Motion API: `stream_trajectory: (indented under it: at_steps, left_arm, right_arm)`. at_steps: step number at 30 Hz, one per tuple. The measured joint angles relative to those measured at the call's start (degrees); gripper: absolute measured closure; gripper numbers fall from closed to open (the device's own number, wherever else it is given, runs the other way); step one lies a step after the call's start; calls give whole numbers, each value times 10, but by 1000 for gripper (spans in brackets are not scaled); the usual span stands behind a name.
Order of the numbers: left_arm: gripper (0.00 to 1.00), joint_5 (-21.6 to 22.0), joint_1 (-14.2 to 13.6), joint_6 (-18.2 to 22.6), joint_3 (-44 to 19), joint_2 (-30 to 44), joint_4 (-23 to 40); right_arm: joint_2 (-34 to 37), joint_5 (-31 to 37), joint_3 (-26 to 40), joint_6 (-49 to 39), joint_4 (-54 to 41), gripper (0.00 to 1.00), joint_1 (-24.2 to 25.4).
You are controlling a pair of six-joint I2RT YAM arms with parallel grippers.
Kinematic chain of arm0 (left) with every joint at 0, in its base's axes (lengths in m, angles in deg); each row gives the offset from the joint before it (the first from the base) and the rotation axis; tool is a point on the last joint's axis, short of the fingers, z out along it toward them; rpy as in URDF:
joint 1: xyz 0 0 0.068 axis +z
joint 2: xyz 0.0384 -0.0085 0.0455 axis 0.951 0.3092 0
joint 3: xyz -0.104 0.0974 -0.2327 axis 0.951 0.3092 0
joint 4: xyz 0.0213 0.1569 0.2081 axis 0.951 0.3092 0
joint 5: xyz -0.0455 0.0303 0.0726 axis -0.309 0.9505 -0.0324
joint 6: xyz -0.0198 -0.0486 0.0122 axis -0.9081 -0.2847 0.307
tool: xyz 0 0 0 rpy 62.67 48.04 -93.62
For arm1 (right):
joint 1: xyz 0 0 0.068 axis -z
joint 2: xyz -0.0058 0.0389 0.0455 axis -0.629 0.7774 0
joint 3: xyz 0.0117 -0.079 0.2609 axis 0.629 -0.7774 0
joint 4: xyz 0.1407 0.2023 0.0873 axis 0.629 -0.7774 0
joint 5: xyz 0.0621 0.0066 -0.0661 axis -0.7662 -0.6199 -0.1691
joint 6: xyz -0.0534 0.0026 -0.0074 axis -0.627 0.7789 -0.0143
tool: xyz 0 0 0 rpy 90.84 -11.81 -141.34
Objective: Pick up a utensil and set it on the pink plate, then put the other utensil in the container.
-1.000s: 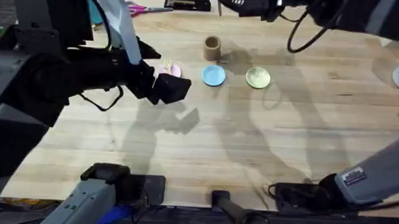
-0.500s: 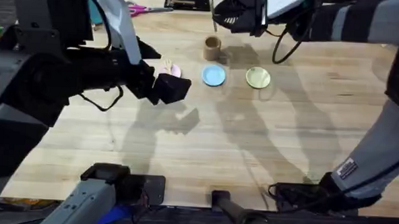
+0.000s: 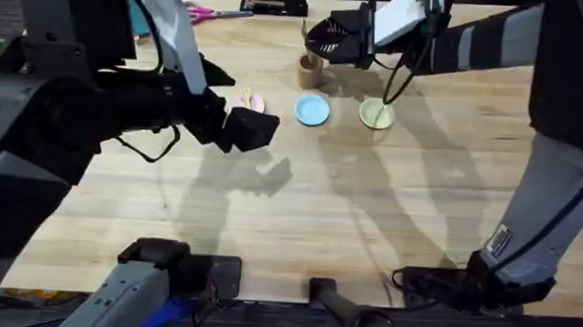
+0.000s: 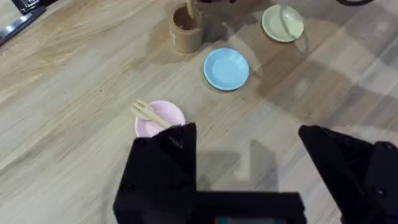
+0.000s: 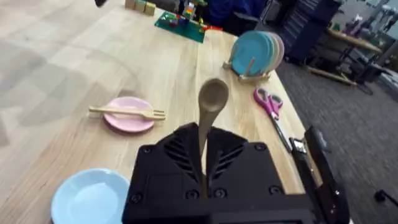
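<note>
The pale wooden fork (image 4: 148,112) lies across the pink plate (image 4: 163,121), also seen from the right wrist as the fork (image 5: 127,112) on the plate (image 5: 129,117). My left gripper (image 4: 249,165) hovers open just in front of that plate (image 3: 255,104), holding nothing. My right gripper (image 3: 325,37) is shut on the wooden spoon (image 5: 211,102), bowl end up. It holds the spoon (image 4: 189,9) right over the brown container (image 3: 310,71). Whether the handle tip is inside the cup (image 4: 186,32) I cannot tell.
A blue plate (image 3: 312,109) and a yellow-green plate (image 3: 376,114) lie right of the pink one. Scissors (image 5: 268,102), a stapler (image 3: 274,2) and a rack of plates (image 5: 256,51) stand along the far edge. A cable hangs over the yellow-green plate.
My right arm has swung left and lower with the spoon, from beyond the cup to right over it. The left arm has stayed still.
</note>
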Motion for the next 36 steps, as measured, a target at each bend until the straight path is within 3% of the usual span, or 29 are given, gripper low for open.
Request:
stream_trajectory:
  at_steps: [29,31,35,36]
  left_arm:
    - [6,0,0,0,0,0,0]
    - [6,0,0,0,0,0,0]
    - [5,0,0,0,0,0,0]
    - [6,0,0,0,0,0,0]
  right_arm:
    - [66,13,0,0,15,968,-4]
    - [66,13,0,0,15,897,-4]
    - [66,12,0,1,16,560,-4]
    - [66,12,0,1,16,417,-4]
